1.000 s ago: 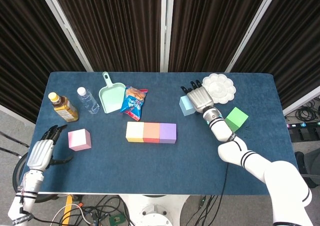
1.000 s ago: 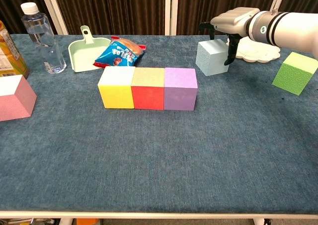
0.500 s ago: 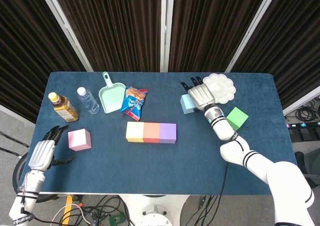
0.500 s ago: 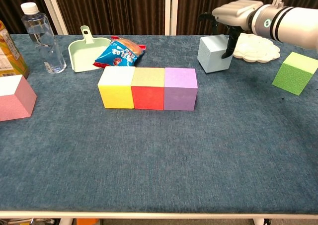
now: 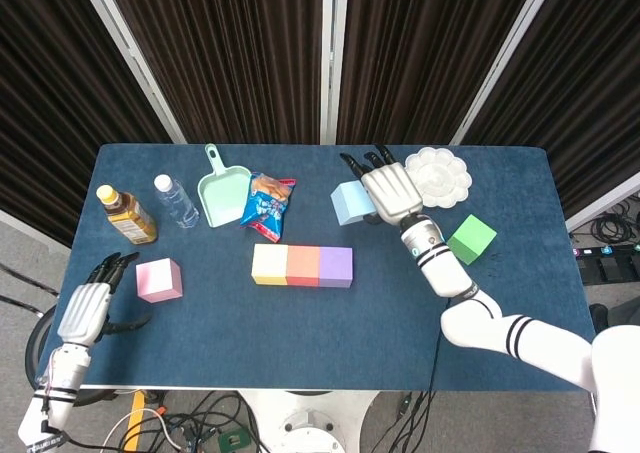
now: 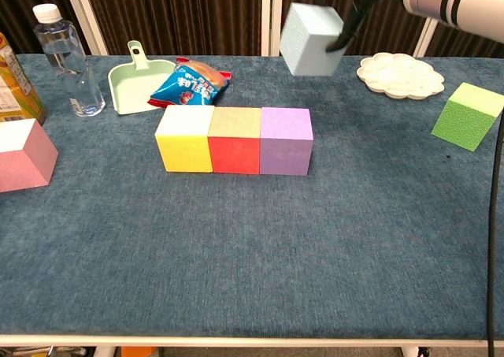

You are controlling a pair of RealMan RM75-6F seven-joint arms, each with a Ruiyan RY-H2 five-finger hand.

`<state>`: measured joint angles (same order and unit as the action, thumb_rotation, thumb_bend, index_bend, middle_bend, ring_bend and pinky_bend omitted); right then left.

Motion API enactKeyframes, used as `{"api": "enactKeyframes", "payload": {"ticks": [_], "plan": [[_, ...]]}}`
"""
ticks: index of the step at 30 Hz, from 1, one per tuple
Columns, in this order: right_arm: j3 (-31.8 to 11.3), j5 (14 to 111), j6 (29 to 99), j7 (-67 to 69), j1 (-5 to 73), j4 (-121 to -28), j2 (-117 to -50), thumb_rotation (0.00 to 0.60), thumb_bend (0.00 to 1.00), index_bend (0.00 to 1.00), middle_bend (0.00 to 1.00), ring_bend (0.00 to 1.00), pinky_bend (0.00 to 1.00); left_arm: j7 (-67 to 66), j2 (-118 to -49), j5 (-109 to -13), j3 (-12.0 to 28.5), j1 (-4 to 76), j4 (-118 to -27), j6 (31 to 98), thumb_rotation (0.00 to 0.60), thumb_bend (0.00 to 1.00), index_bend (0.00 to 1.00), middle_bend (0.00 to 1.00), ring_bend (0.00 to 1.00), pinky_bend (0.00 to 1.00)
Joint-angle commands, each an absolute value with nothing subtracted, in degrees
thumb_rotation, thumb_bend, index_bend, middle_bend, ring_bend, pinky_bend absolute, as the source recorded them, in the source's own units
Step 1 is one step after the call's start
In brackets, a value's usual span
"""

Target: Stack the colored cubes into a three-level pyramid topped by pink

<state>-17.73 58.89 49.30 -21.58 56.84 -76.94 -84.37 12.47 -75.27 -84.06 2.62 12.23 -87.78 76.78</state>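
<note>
- The light blue cube (image 6: 310, 39) hung above the worktop (image 6: 252, 247), behind the purple cube (image 6: 286, 140).
- The right hand (image 5: 391, 193) gripped it, fingers (image 5: 358, 161) wrapped over.
- Left hand (image 5: 84, 308) hung slack above the worktop's left side, holding nothing.

Silver-grey shells and black fingers are seen on both hands (image 5: 392, 193) (image 5: 83, 308), with seemingly black-banded white forearms.

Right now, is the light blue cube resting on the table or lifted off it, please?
Lifted: the light blue cube hangs tilted above the table in the right hand.
</note>
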Motion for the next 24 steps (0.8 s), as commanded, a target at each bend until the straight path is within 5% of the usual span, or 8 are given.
{"api": "enactKeyframes", "payload": {"ticks": [1, 11, 24], "plan": [[-20.46, 48.05, 58.6, -37.53, 56.66, -94.44, -78.1, 0.6, 0.1, 0.0, 0.63, 0.15, 0.0, 12.8, -75.28, -84.53, 2.55, 12.19, -87.89, 77.13, 0.6, 0.11, 0.09, 0.12, 0.03, 0.13], [-22.25, 26.7, 73.02, -56.81, 62.93, -110.57, -80.62, 0.6, 0.1, 0.0, 0.65, 0.17, 0.0, 14.34, -74.76, -86.03, 1.94, 12.44, -88.29, 77.2, 0.6, 0.11, 0.09, 0.12, 0.03, 0.13], [-25.03, 14.72, 78.02, -62.05, 72.36, -103.34, -92.64, 0.6, 0.11, 0.0, 0.65, 0.17, 0.0, 18.26, -74.38, -87.34, 0.93, 11.72, -86.59, 78.21, 0.6, 0.11, 0.09, 0.12, 0.03, 0.13]]}}
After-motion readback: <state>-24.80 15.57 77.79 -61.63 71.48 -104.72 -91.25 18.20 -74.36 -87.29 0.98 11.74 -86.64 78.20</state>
